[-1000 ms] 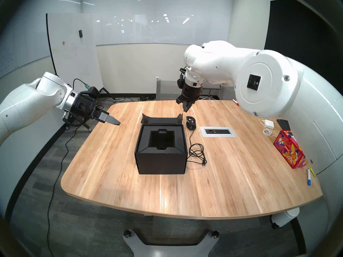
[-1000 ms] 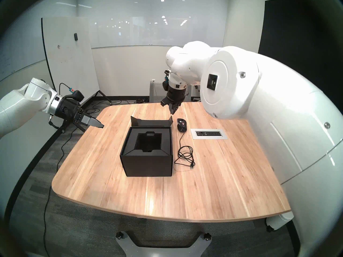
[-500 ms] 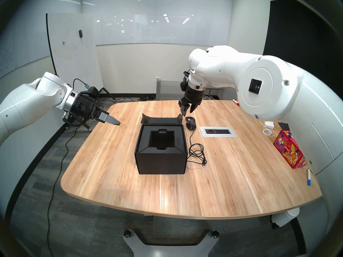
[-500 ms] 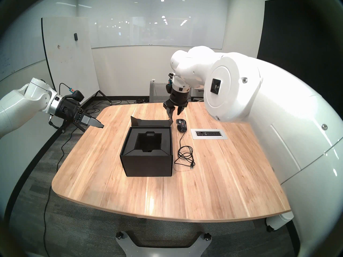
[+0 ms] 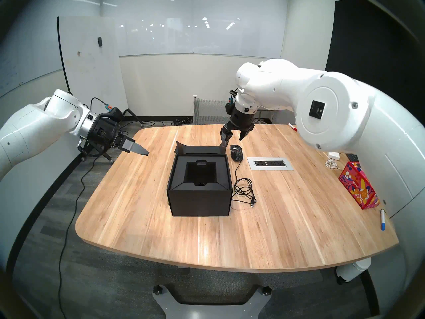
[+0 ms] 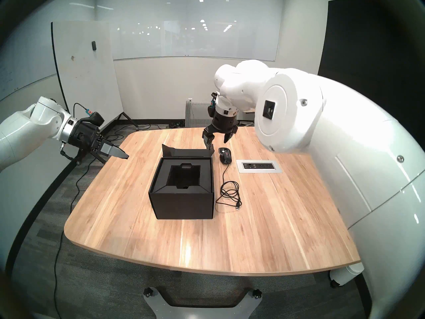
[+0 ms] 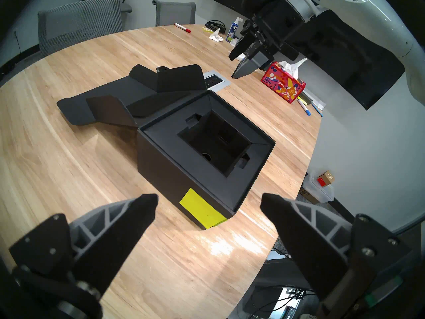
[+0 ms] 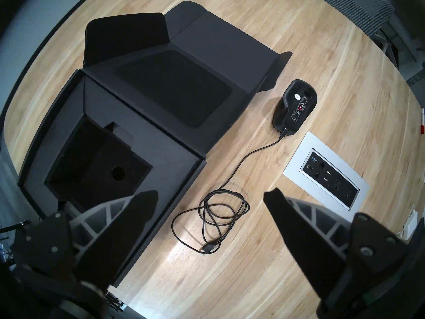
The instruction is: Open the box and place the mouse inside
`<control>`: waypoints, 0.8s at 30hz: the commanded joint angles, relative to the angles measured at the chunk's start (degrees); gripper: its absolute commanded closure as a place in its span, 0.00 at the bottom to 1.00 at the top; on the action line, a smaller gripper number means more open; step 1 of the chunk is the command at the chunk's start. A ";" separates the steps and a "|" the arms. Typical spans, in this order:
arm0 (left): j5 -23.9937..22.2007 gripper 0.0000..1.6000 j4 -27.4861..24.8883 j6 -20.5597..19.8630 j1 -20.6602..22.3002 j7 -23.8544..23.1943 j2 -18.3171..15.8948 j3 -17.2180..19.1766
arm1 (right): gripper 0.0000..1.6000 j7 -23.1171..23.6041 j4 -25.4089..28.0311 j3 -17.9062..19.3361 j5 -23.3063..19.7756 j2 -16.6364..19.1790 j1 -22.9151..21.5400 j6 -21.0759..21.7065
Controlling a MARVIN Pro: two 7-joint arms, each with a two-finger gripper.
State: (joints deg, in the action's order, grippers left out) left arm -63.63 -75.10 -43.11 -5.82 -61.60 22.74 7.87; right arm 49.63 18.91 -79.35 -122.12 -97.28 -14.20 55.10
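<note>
The black box [image 5: 199, 197] stands open mid-table, its lid flap [image 5: 197, 149] folded back flat and its foam insert [image 8: 96, 164] empty. A yellow-green sticky note [image 7: 202, 210] sits on one side wall. Just right of the flap the black mouse [image 5: 236, 152] lies underside up, and its cable [image 5: 243, 189] is coiled beside the box. My right gripper [image 5: 232, 140] hangs open above the flap's right corner and the mouse, holding nothing. My left gripper [image 7: 209, 201] is open and empty off the table's left edge, pointing at the box.
A silver power panel [image 5: 270, 163] is set into the table right of the mouse. At the far right are a red floral tissue box [image 5: 358, 188], a white charger [image 5: 333, 155] and a blue-capped marker [image 5: 382, 219]. A red marker [image 5: 292, 127] lies at the back edge.
My right gripper went from shut to open and sank a little, shifting right toward the mouse. Left arm, box and mouse have not moved.
</note>
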 commanded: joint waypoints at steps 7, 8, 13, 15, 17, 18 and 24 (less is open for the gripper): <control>-0.32 0.00 0.16 -0.05 1.25 -1.65 0.12 0.67 | 0.00 1.07 1.14 -2.41 -3.31 1.44 -2.16 -0.10; -0.33 0.00 0.16 -0.05 1.26 -1.64 0.12 0.66 | 0.00 0.95 1.54 -2.73 -3.63 1.50 -2.34 -0.10; -0.34 0.00 0.17 -0.04 1.30 -1.64 0.12 0.61 | 0.00 0.27 2.81 -3.89 -5.39 1.80 -2.70 -0.10; -0.34 0.00 0.17 -0.03 1.31 -1.65 0.12 0.59 | 0.00 0.01 3.31 -4.38 -6.18 1.87 -2.81 -0.10; -0.35 0.00 0.17 -0.03 1.32 -1.64 0.12 0.57 | 0.00 -0.40 3.77 -4.88 -7.12 1.91 -2.90 -0.10; -0.36 0.00 0.17 -0.03 1.33 -1.64 0.12 0.56 | 0.00 -0.47 4.00 -5.15 -7.49 1.89 -2.98 -0.10; -0.38 0.00 0.17 -0.01 1.36 -1.62 0.11 0.52 | 0.00 -1.46 5.33 -6.77 -10.03 1.80 -3.30 -0.10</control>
State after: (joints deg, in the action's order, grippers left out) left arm -63.65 -75.06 -43.06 -5.63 -61.64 22.74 7.63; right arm 49.07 24.18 -84.53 -129.36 -95.68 -15.18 55.10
